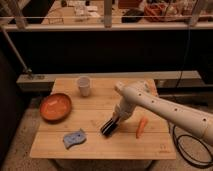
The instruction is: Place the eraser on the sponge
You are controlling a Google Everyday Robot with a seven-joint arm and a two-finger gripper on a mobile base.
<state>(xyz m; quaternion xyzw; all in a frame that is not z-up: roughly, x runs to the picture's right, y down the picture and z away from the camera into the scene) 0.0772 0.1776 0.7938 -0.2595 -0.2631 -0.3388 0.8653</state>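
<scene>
The eraser (108, 129), a black striped block, hangs tilted just above the wooden table (100, 150), near its middle. My gripper (114, 122) comes down from the white arm on the right and is shut on the eraser's upper end. The light-blue wavy sponge (74, 138) lies flat near the front left of the table, a short way left of and below the eraser, and nothing touches it.
An orange bowl (55, 106) sits at the table's left. A white cup (84, 85) stands at the back. An orange carrot (141, 127) lies right of the eraser. A black cable (186, 150) loops by the right edge.
</scene>
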